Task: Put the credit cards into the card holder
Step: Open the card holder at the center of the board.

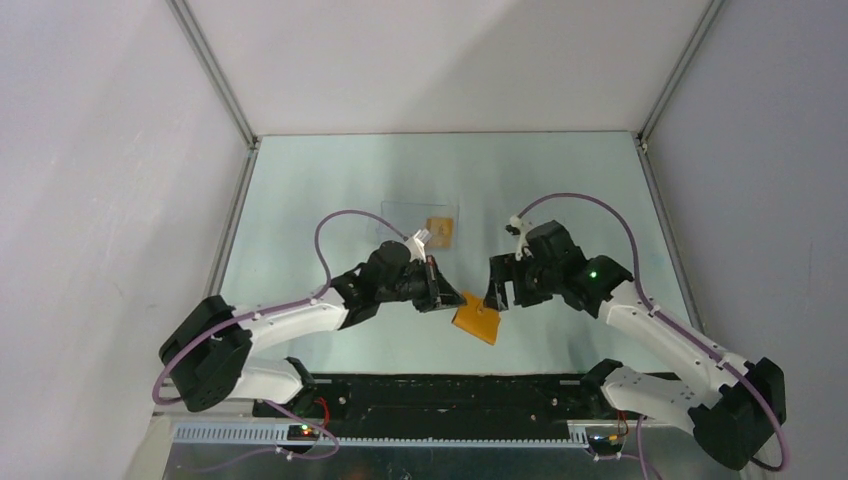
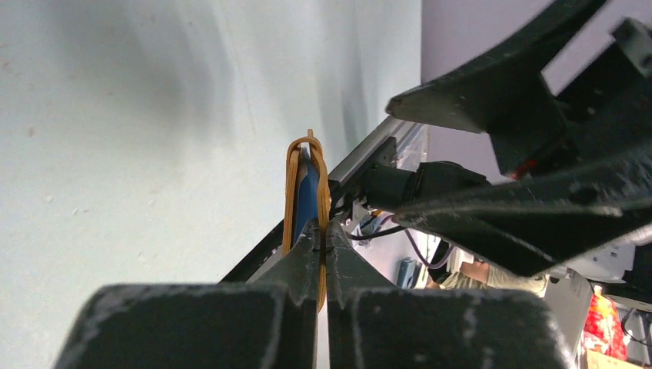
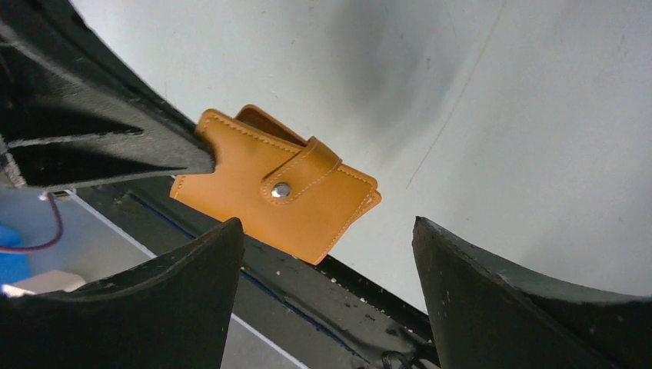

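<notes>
The card holder point(image 1: 477, 322), an orange-mustard wallet, hangs in the air near the table's front edge, pinched at one corner by my left gripper point(image 1: 446, 296). The left wrist view shows it edge-on point(image 2: 294, 184), orange flaps slightly apart with blue inside, and the left gripper point(image 2: 324, 231) shut on its right flap. In the right wrist view the wallet point(image 3: 261, 207) shows its outer face, the tab clasp snapped. My right gripper point(image 3: 327, 254) is open and empty just right of it point(image 1: 497, 290). One tan credit card point(image 1: 438, 230) lies farther back on the table.
A clear rectangular plastic case point(image 1: 405, 218) lies flat on the pale green table behind the left gripper, the card on its right part. A black rail point(image 1: 440, 385) runs along the near edge under the wallet. Grey walls enclose the table on three sides.
</notes>
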